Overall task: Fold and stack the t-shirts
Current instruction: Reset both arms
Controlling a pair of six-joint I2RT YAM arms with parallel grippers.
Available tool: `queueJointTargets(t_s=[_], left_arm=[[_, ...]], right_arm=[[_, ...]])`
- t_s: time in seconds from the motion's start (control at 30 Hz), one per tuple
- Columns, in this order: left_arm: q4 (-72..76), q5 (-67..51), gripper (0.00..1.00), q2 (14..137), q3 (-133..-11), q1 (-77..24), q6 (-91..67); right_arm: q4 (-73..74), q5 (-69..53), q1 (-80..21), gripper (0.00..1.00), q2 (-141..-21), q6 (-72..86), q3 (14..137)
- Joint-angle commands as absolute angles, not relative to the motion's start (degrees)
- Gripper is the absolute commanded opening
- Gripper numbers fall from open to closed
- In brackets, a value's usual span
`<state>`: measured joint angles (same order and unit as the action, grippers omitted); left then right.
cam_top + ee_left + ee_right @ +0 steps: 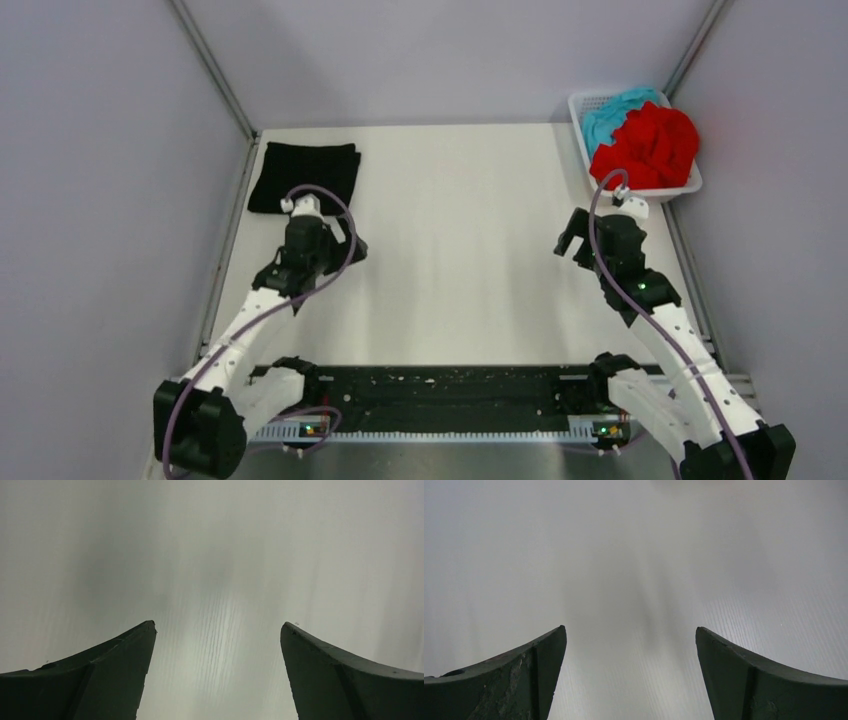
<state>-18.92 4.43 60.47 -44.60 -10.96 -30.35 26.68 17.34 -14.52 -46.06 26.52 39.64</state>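
Observation:
The black t-shirt [304, 176] lies folded in a flat rectangle at the table's far left corner. The red t-shirt [651, 146] is crumpled on top of the teal-blue t-shirt [612, 111] in the white mesh basket [591, 104] at the far right. My left gripper [318, 249] is just in front of the black shirt, open and empty; its wrist view [218, 626] shows only bare table between the fingers. My right gripper [590, 240] is in front of the basket, open and empty; its wrist view [630, 629] also shows only bare table.
The white table [460, 250] is walled by grey panels with metal rails at the left and right edges. The black base rail [430, 395] runs along the near edge between the arm bases.

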Motion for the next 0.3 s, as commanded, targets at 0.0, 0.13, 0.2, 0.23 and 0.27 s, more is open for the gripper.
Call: queueJointTargets(t_s=[0.0,0.13,0.2,0.23,0.27], left_arm=[[-13.62,2.10,0.99,50.07,-31.81,-14.33,-39.38],[-17.72,7.05,0.99,41.48,-28.60,-14.85,-41.09],[-19.96,7.63,0.99,39.75,-29.58,-14.85,-39.91],[-20.96,8.13,0.99,39.37,-30.10,-14.85,-39.51],[-21.90,8.59,0.99,39.20,-30.62,-14.83,-39.16]], right_arm=[[25.91,20.36,-14.93,0.99,-43.96,26.17,38.78],[25.32,21.38,-14.92,0.99,-43.07,26.57,37.85],[24.99,20.80,-14.90,0.99,-42.96,26.57,37.76],[24.82,20.50,-14.94,0.99,-42.98,26.60,37.79],[24.83,20.55,-14.94,0.99,-42.91,26.56,37.94]])
